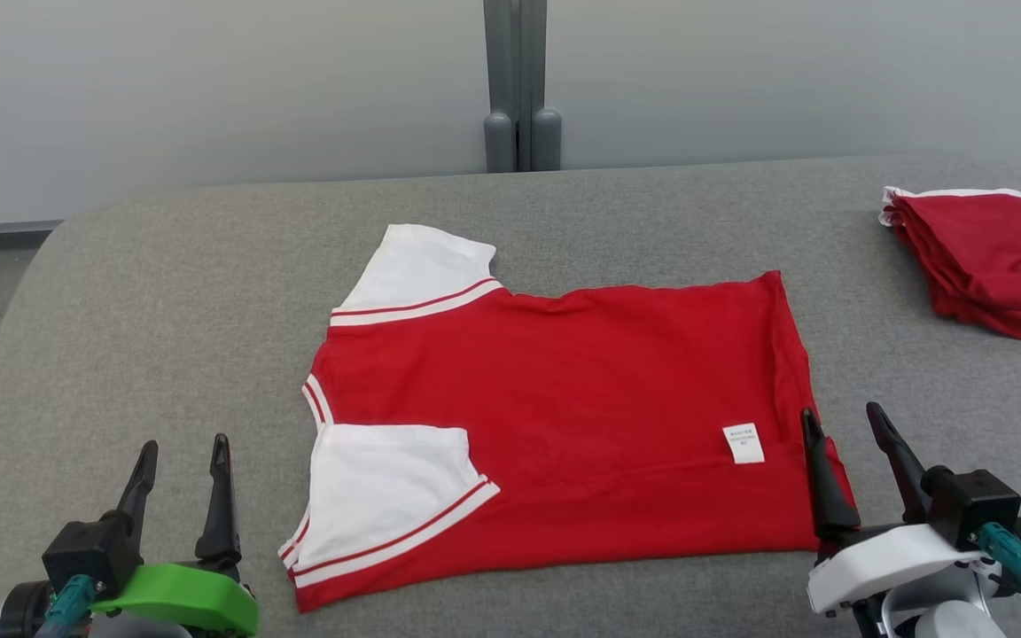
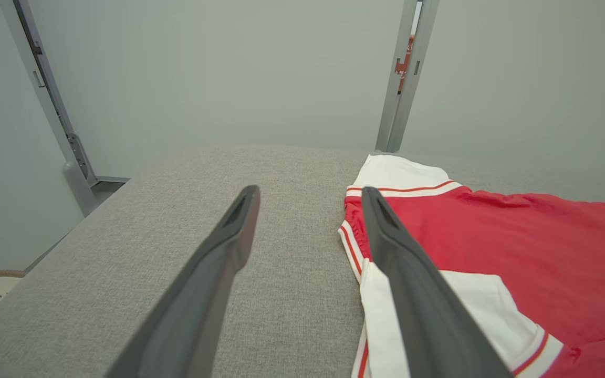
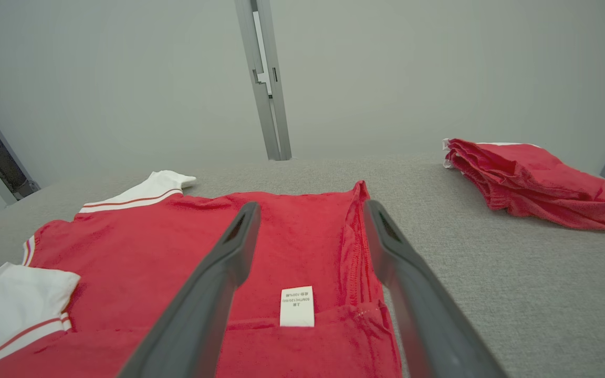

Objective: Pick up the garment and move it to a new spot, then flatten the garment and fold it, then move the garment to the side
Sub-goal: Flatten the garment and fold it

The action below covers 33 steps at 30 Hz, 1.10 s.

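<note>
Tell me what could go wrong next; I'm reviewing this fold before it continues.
The right gripper, open at the doubled hem by the label, may pinch only one layer of the shirt. The near white sleeve could flop out when lifted. Sliding it right might disturb the folded red pile.

wall (image 1: 209, 89): pale grey | post (image 1: 517, 84): grey | table (image 1: 165, 292): grey fabric
</note>
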Tool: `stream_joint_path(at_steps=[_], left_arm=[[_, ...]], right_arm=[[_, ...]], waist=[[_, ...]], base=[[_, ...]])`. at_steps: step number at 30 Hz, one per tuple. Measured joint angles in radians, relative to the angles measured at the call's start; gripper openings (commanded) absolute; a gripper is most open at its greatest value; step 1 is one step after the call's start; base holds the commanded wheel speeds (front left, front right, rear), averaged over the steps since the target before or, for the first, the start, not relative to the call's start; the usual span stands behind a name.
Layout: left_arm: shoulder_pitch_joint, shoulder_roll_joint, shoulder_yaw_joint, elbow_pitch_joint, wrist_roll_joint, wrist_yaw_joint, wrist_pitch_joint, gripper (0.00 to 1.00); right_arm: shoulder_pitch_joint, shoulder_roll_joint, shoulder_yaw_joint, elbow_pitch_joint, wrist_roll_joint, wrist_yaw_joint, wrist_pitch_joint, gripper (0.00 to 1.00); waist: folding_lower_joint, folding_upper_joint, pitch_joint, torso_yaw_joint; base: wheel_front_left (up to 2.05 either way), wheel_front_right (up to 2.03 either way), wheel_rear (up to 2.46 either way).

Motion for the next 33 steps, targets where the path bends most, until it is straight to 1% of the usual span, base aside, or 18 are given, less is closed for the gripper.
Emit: stream_joint_path(at_steps=[3, 6, 9, 13, 15, 16, 19, 21, 24, 28, 33], left_arm=[[-0.014, 0.009, -0.005, 0.014, 0.003, -0.003, 0.000, 1.00], [-0.076, 0.037, -0.020, 0.028, 0.022, -0.013, 0.006, 1.00], [-0.164, 0.069, -0.039, 0.035, 0.023, -0.024, 0.023, 1.00], [-0.326, 0.125, -0.078, 0.054, 0.018, -0.040, 0.063, 1.00], [-0.415, 0.158, -0.107, 0.066, 0.013, -0.042, 0.086, 1.00], [-0.464, 0.172, -0.122, 0.075, -0.006, -0.044, 0.101, 1.00], [-0.603, 0.225, -0.219, 0.095, -0.059, -0.046, 0.134, 1.00], [-0.699, 0.263, -0.280, 0.119, -0.115, -0.046, 0.156, 1.00], [-0.830, 0.306, -0.365, 0.166, -0.200, -0.046, 0.183, 1.00], [-0.954, 0.332, -0.465, 0.249, -0.303, -0.046, 0.215, 1.00], [-1.035, 0.359, -0.586, 0.336, -0.407, -0.046, 0.249, 1.00]], right_arm=[[-0.022, 0.002, 0.001, 0.007, -0.008, 0.000, 0.000, 1.00], [-0.077, 0.004, -0.002, 0.014, -0.018, 0.000, 0.001, 1.00], [-0.150, 0.001, -0.026, 0.029, -0.034, 0.000, 0.006, 1.00], [-0.283, -0.026, -0.049, 0.063, -0.059, 0.000, 0.055, 1.00], [-0.359, -0.045, -0.056, 0.083, -0.072, 0.000, 0.092, 1.00], [-0.398, -0.054, -0.058, 0.094, -0.076, 0.000, 0.111, 1.00], [-0.511, -0.079, -0.056, 0.129, -0.076, 0.000, 0.159, 1.00], [-0.581, -0.099, -0.051, 0.151, -0.082, 0.000, 0.181, 1.00], [-0.671, -0.108, -0.024, 0.199, -0.087, 0.000, 0.208, 1.00], [-0.756, -0.107, 0.020, 0.278, -0.085, 0.000, 0.245, 1.00], [-0.830, -0.085, 0.079, 0.347, -0.061, 0.000, 0.264, 1.00]], waist=[[0.0000, 0.0000, 0.006, -0.001], [0.0000, 0.0000, 0.020, -0.004], [0.0000, 0.0000, 0.044, -0.008], [0.0000, 0.0000, 0.095, -0.014], [0.0000, 0.0000, 0.127, -0.018], [0.0000, 0.0000, 0.145, -0.020], [0.0000, 0.0000, 0.205, -0.029], [0.0000, 0.0000, 0.250, -0.036], [0.0001, 0.0000, 0.321, -0.048], [0.0001, 0.0000, 0.408, -0.068], [0.0002, 0.0000, 0.492, -0.099]], base=[[0.00, 0.00, 0.00], [0.00, 0.00, 0.00], [0.00, 0.00, 0.00], [0.00, 0.00, 0.00], [0.00, 0.00, 0.00], [0.00, 0.00, 0.00], [0.00, 0.00, 0.00], [0.00, 0.00, 0.00], [0.00, 0.00, 0.00], [0.00, 0.00, 0.00], [0.00, 0.00, 0.00]])
